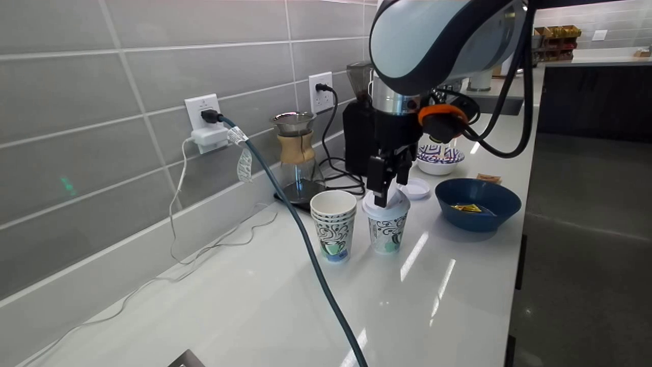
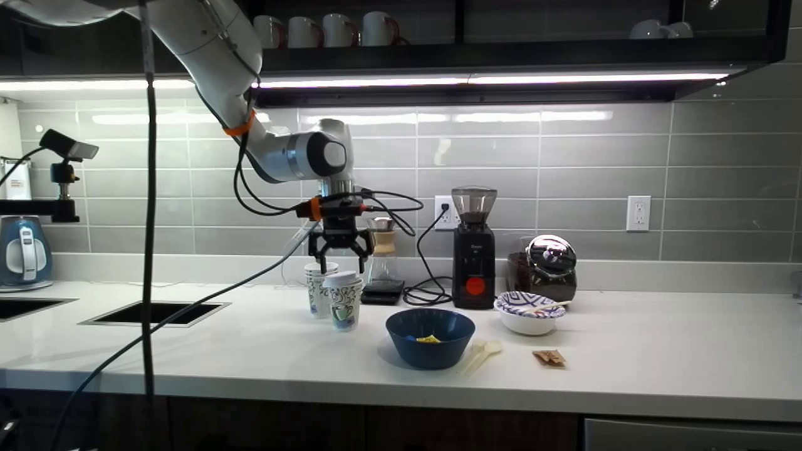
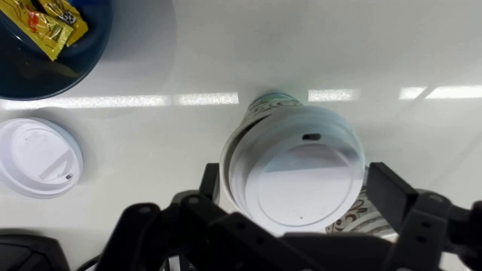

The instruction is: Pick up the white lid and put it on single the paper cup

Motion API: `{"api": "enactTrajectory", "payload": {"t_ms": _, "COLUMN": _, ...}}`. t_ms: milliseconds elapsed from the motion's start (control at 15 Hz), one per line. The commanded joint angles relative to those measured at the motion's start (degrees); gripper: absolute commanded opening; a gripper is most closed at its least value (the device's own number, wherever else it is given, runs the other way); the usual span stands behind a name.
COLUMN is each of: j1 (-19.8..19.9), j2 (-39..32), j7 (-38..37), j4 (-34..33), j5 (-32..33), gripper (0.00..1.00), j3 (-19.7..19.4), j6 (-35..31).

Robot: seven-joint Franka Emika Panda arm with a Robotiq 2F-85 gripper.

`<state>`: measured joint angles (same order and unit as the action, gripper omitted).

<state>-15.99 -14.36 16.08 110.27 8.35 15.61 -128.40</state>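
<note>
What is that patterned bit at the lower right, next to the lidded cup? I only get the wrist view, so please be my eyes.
Observer: It's a stack of nested paper cups, as both exterior views show.
Operator: Oh, neat! Looking down I can't judge: is the paper cup under the white lid standing straight or leaning?
Observer: Both exterior views show it upright.
Operator: And what's farther along, past the blue bowl and off my picture?
Observer: A white bowl with a patterned inside, seen in both exterior views.
</note>
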Motion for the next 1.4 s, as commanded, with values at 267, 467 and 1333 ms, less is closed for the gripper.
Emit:
{"api": "enactTrajectory", "payload": {"t_ms": 267, "j1": 0.52, "j2": 4.47, "j7": 1.3, "j4": 4.43, "j5": -2.42, "gripper": 1.0, "j3": 0.99, "j6": -0.84}}
{"api": "enactTrajectory", "payload": {"t_ms": 467, "j1": 0.19, "j2": 10.53, "j7": -0.19, "j4": 10.5, "j5": -2.69, "gripper": 1.0, "j3": 1.49, "j6": -2.54}}
{"api": "enactTrajectory", "payload": {"t_ms": 1333, "j1": -0.18, "j2": 32.1, "j7": -11.48, "j4": 32.66, "j5": -1.53, "gripper": 1.0, "j3": 0.31, "j6": -12.95}}
